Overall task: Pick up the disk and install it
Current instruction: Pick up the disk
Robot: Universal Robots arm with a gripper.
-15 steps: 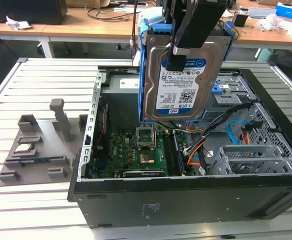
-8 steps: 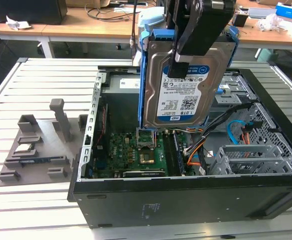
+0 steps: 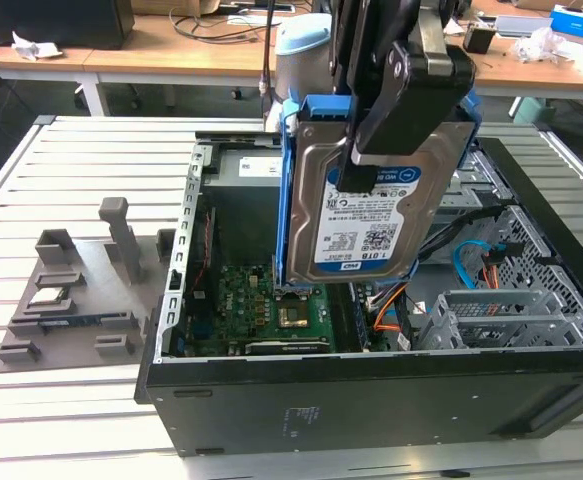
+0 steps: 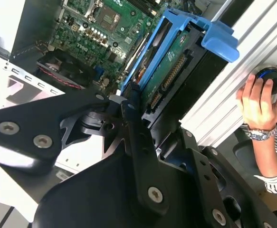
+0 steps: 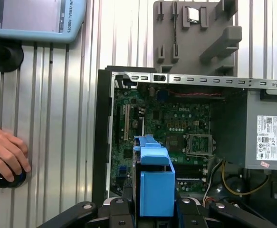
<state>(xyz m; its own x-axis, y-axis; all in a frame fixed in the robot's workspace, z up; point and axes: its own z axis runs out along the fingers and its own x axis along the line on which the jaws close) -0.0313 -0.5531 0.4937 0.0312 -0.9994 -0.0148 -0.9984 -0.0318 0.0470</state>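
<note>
Slipping is the first danger. The gripper [image 3: 349,168] pinches the disk [image 3: 371,215] from above, black fingers closed on smooth silver metal, and the disk hangs upright over the open case [image 3: 371,385]. If the hold loosens, I think the heavy drive would fall on the green board [image 3: 261,300] below, with its fine parts. The blue plastic rails [image 4: 221,40] around the disk look springy. They could catch on thin sheet-metal edges, or on the cables [image 3: 461,262] beside the grey perforated cage [image 3: 501,310]. Farther off, a matte grey tray [image 3: 81,290] lies on the ribbed metal table [image 3: 71,160]. A person's hand [image 4: 257,102] rests on a round black knob [image 4: 271,78].
</note>
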